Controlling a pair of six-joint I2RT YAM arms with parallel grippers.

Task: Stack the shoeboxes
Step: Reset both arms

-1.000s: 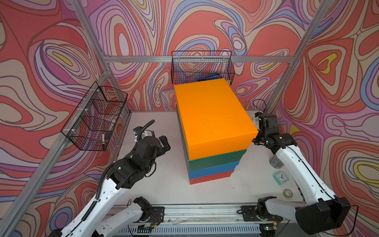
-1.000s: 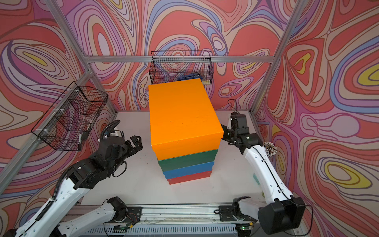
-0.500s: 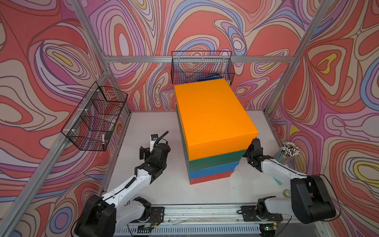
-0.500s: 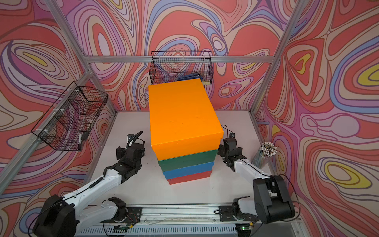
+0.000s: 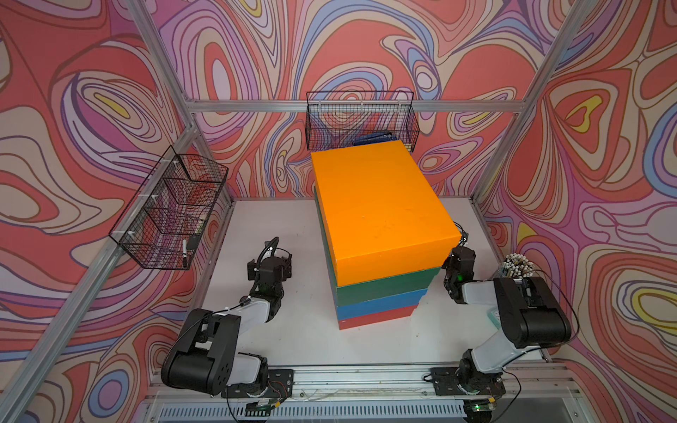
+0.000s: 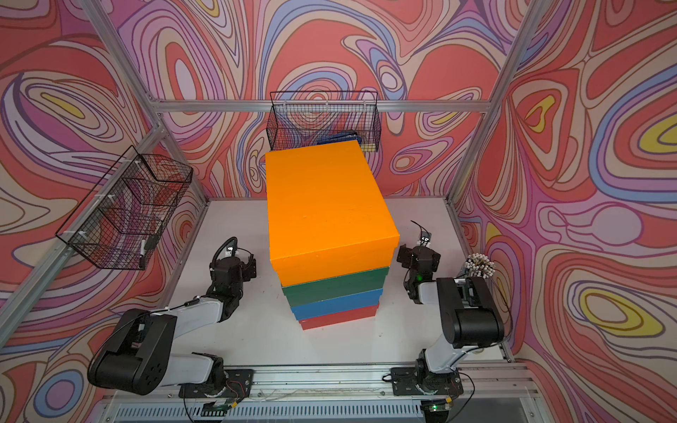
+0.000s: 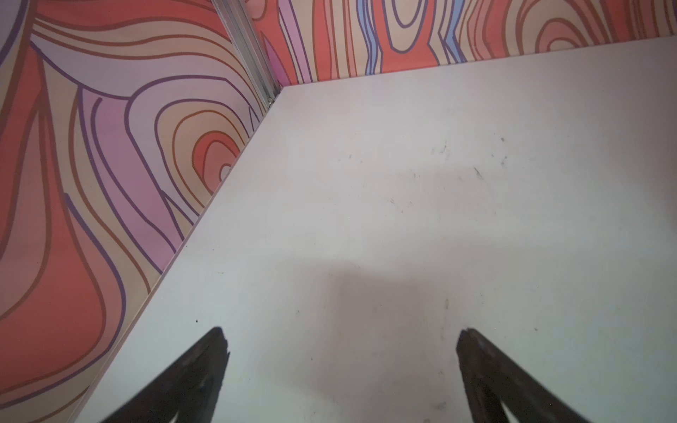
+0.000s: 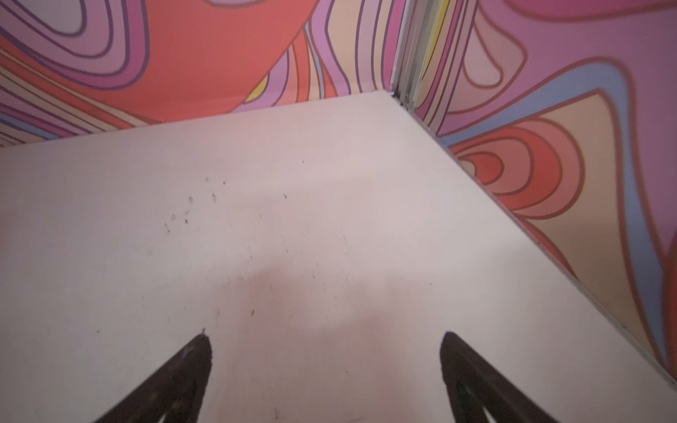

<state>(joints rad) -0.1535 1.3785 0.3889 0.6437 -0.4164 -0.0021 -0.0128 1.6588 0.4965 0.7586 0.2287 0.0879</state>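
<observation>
Both tools are spread wide and hold nothing. The left gripper and right gripper each show only bare white table between their fingers, running out to the patterned walls. The shoeboxes stand stacked mid-table between the arms: orange box on green box, blue box, then red box, edges slightly stepped. The left gripper is well apart from them, the right nearer.

Top view, 12 o'clock at the rear wall. The stack of shoeboxes blocks the table from centre to 12. I find bare lanes at 9 and 6; the lane at 3 is narrower, with a bundle of white-tipped sticks at 4. The side wire basket juts in at 10, the rear wire basket at 12.
</observation>
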